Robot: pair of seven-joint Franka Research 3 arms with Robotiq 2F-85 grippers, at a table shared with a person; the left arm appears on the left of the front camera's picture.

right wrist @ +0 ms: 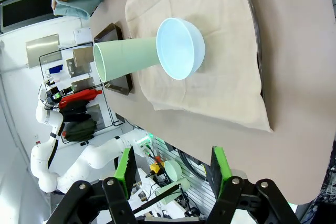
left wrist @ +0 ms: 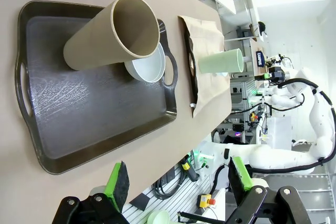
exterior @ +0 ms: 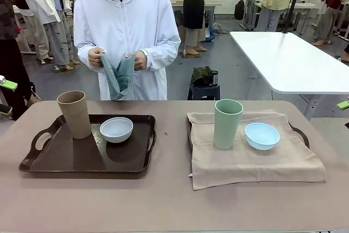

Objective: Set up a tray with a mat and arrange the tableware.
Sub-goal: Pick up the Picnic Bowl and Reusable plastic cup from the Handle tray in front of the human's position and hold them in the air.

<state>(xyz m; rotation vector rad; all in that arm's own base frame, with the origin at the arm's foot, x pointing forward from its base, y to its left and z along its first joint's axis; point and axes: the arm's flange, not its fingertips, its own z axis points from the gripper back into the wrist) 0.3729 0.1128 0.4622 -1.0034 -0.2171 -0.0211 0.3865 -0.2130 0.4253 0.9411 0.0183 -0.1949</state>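
On the right half of the tabletop (exterior: 169, 205), a tray (exterior: 301, 133) is being covered by a beige mat (exterior: 262, 165), and the pale green cup (exterior: 227, 124) and light blue bowl (exterior: 262, 136) are being carried on it side by side, cup to the left. That side is being judged finished. On the left, the dark tray (exterior: 82, 166) is lying bare: the tan cup (exterior: 74, 114) and white bowl (exterior: 116, 129) are being borne directly on its far part, so both would need lifting off before a mat goes down. A teal cloth (exterior: 118, 76), likely that mat, is being held by the person (exterior: 126, 20) beyond the far edge. The left tool (left wrist: 178, 177) is being held spread and empty, well apart from the dark tray; the right tool (right wrist: 173, 163) is being held with fingers apart, pinching nothing, well apart from the mat. Open room is being offered between the trays and along the near edge; raised rims and handles are being judged likely catching points.
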